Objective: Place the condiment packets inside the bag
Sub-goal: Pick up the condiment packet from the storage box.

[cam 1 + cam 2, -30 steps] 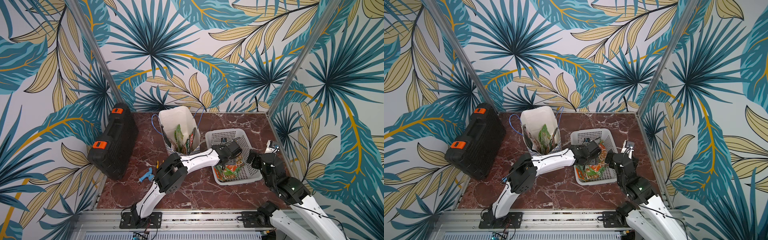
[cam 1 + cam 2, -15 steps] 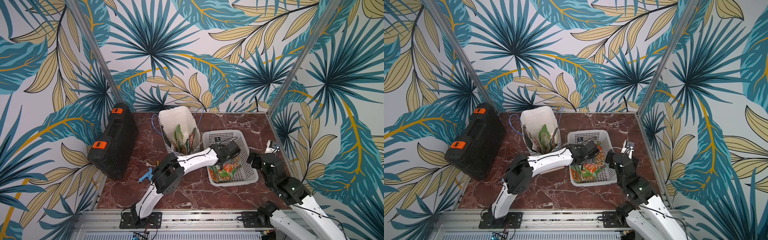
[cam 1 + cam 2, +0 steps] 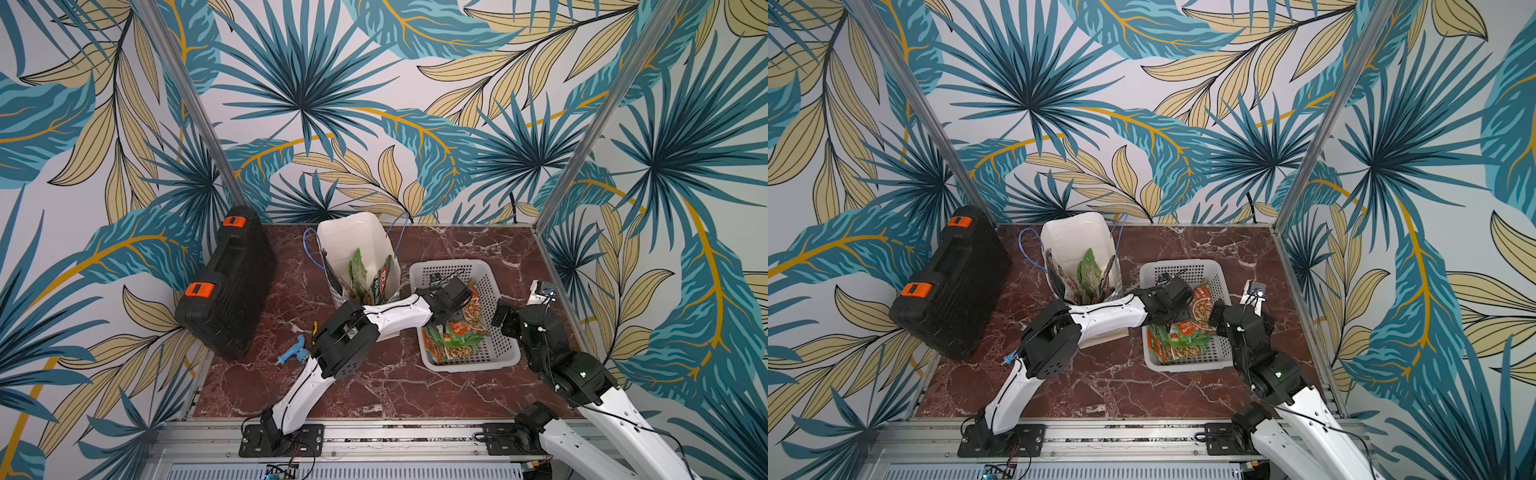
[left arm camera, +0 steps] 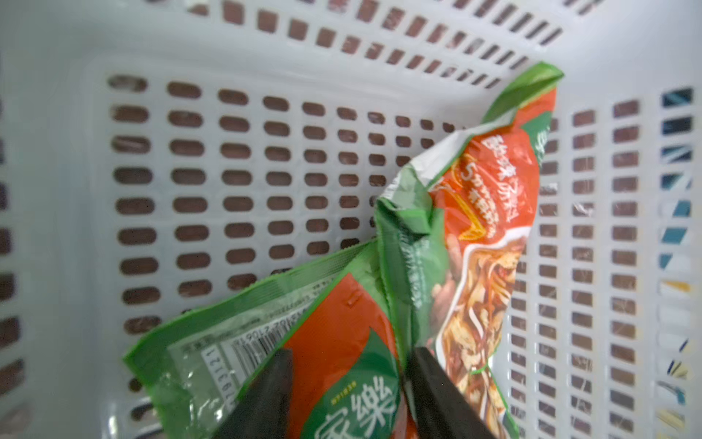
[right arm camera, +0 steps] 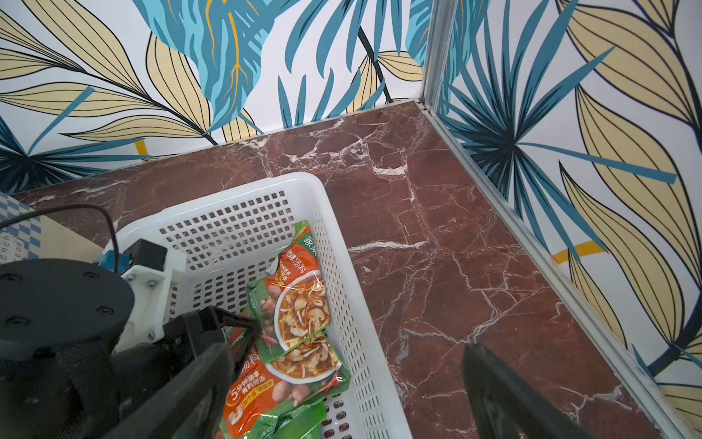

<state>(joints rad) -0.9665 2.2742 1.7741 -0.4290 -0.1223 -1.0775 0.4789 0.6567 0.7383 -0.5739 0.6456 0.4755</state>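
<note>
Several green-orange condiment packets (image 3: 457,340) lie in a white perforated basket (image 3: 453,266). My left gripper (image 3: 444,322) reaches down into it. In the left wrist view its two dark fingers (image 4: 266,395) press on either side of a crumpled packet (image 4: 342,323), and another packet (image 4: 486,228) leans on the basket wall. The cream-white bag (image 3: 353,237) stands open left of the basket, with packets (image 3: 359,274) upright inside. My right gripper (image 3: 505,318) hangs open at the basket's right side, straddling its wall (image 5: 334,213) with nothing between the fingers.
A black case (image 3: 226,282) with orange latches leans at the left wall. A small blue object (image 3: 291,351) lies near the left arm's elbow. My right wrist camera sits by the right wall. Leaf-patterned walls close in the marble table (image 3: 374,386).
The left jaws have narrowed from wide open onto a packet in the basket. The basket has slid slightly to the left. The right arm has stayed where it was.
</note>
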